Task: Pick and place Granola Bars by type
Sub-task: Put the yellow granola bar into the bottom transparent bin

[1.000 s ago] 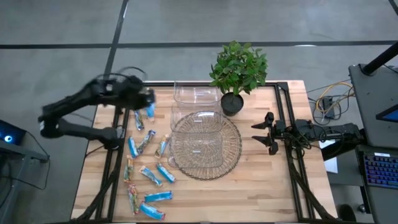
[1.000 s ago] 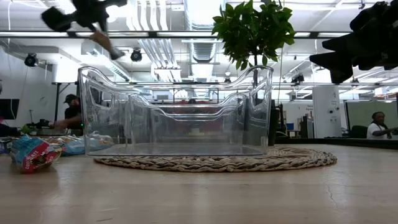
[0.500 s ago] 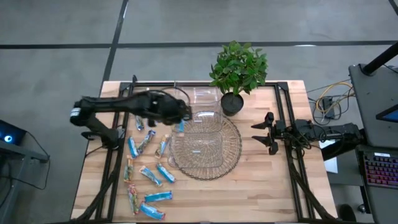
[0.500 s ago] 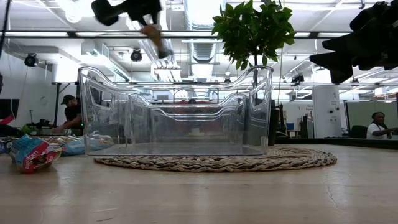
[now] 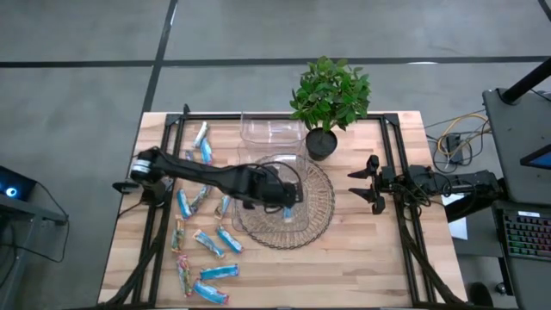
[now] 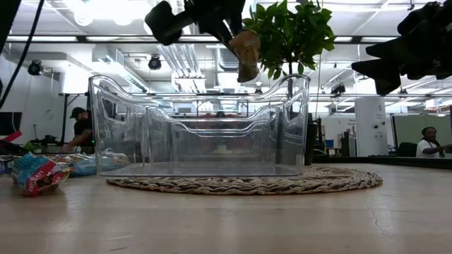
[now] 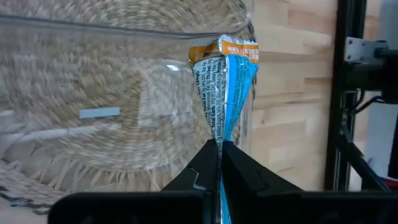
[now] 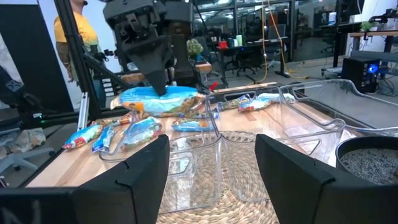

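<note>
1. High view — The left gripper reaches across the table, pinching one granola bar over the clear container that sits on the round woven mat. Half a second earlier the gripper was at the container's left edge; a second earlier it was back by the table's left rail. The other granola bars lie scattered on the wooden table left of the mat, well apart from the gripper. The right gripper waits, fingers spread, near the right edge, beside the potted plant; bare wood lies open right of the mat and in front of it.

2. Low view — The held bar hangs above the container's rim, clear of the walls, with open air beneath it.

3. Left wrist view — The fingers are pressed together on the bar's lower end — its blue and orange wrapper stands upright above them, over the mat and container wall.

4. Right wrist view — The left gripper holds the blue bar above the near container; loose bars lie on the wood beyond.
</note>
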Controlling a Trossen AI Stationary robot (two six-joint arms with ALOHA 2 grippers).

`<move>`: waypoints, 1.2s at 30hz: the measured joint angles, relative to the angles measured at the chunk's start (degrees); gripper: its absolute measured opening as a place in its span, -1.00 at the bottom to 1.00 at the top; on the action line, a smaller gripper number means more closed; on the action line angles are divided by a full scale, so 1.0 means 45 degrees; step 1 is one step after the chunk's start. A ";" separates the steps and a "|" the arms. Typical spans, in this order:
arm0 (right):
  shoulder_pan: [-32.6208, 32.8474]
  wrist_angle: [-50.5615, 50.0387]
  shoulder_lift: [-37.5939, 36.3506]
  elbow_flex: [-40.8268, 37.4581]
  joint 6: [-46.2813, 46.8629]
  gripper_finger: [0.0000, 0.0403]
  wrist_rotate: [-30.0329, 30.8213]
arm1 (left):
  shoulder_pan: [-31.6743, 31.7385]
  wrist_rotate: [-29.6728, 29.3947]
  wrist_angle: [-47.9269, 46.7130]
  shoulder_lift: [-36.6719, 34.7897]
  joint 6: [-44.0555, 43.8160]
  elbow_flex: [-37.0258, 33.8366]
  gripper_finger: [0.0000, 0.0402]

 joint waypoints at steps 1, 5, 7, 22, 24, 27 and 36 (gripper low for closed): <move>-0.0004 0.0000 0.0002 0.0000 0.0000 0.13 0.0005 | -0.0078 -0.0054 -0.0028 0.0082 -0.0117 0.0000 -1.00; -0.0005 0.0000 -0.0003 0.0003 0.0000 0.14 0.0001 | -0.0239 -0.0381 0.0045 0.0504 -0.0390 -0.0010 -1.00; 0.0000 0.0000 0.0002 0.0000 0.0000 0.13 0.0000 | -0.0243 -0.0370 0.0191 0.0690 -0.0404 -0.0010 -1.00; 0.0000 -0.0005 0.0002 0.0001 0.0000 0.12 0.0000 | -0.0209 -0.0282 0.1912 0.2424 -0.0237 -0.0019 -1.00; -0.0002 -0.0005 0.0002 0.0005 0.0000 0.12 0.0005 | -0.0209 -0.0269 0.1901 0.2552 -0.0310 -0.0062 -1.00; -0.0003 -0.0001 -0.0003 0.0004 0.0000 0.13 0.0004 | -0.0209 -0.0243 0.2002 0.2643 -0.0553 -0.0370 -1.00; -0.0001 -0.0005 -0.0002 0.0000 0.0000 0.12 0.0005 | -0.0234 -0.0187 0.2660 0.2643 -0.0636 -0.1069 -0.98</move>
